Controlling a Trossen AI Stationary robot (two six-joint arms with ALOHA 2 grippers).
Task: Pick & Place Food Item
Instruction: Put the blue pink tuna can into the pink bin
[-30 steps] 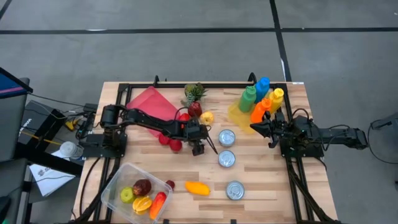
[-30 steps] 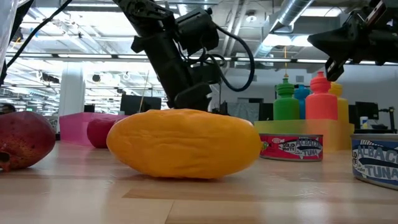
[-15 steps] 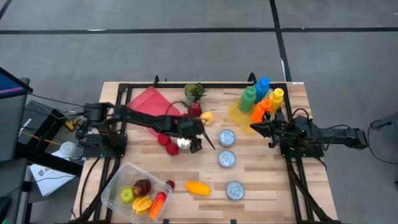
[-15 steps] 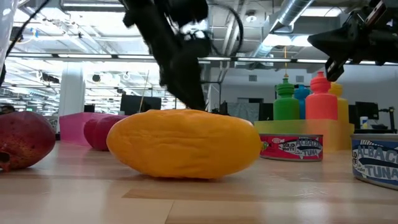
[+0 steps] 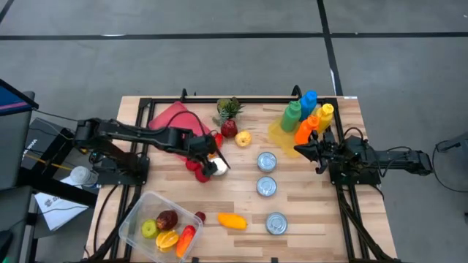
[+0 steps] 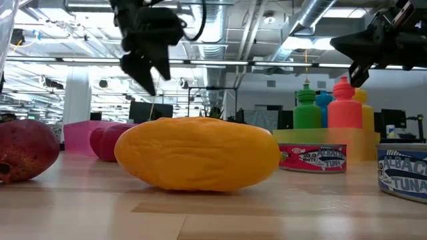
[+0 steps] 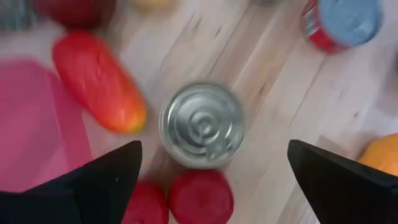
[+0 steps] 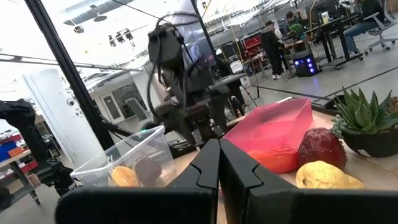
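Note:
My left gripper [image 5: 213, 161] [image 6: 145, 67] hangs open above the table's middle, pointing down and touching nothing. In the left wrist view its fingers [image 7: 214, 145] stand wide apart over a silver can [image 7: 203, 124] [image 5: 218, 168] that stands upright on the wood. Beside the can lie two red tomatoes [image 5: 200, 168] [image 7: 200, 196] and a long red fruit [image 7: 96, 81]. A yellow-orange mango [image 5: 232, 220] [image 6: 197, 153] lies near the front edge. My right gripper [image 5: 298, 150] [image 8: 219, 163] waits shut at the right, by the bottles.
A clear tub [image 5: 161, 223] with several fruits sits front left. A pink tray [image 5: 175, 119], a plant [image 5: 229, 109], a dark red fruit [image 5: 229, 129] and a lemon [image 5: 243, 137] are at the back. Three tuna cans [image 5: 267, 162] stand mid-right, coloured bottles [image 5: 307, 117] back right.
My left arm has drawn back toward the table's left edge and risen; in the low view its gripper went from behind the mango to up and left. The silver can now shows uncovered below it. The right arm kept still.

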